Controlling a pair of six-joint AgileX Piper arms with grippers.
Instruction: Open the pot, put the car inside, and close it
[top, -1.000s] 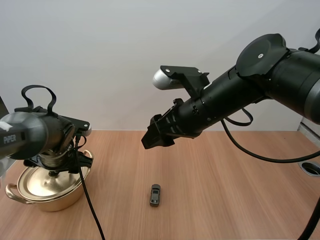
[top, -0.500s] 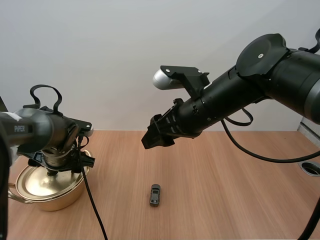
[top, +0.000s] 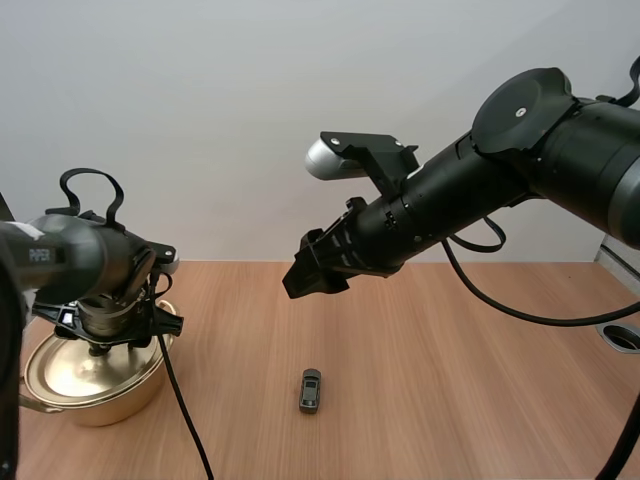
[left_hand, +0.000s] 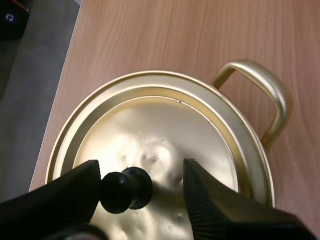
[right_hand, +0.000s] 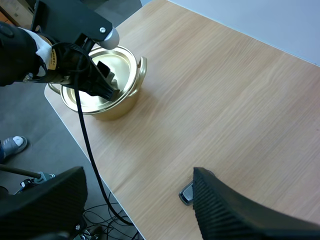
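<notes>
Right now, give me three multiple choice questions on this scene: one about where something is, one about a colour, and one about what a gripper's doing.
1. Where is the car?
A on a wooden tray
B on the bare table
C on the floor

2. What colour is the knob on the pot lid?
A black
B gold
C red

3. How is the left gripper?
A shut on the car
B shut on a pot handle
C open, fingers either side of the knob

Answers:
1 B: the car lies on the wood, apart from the pot.
2 A: the knob is black against the gold lid.
3 C: the left wrist view shows the fingers apart with the knob between them.
</notes>
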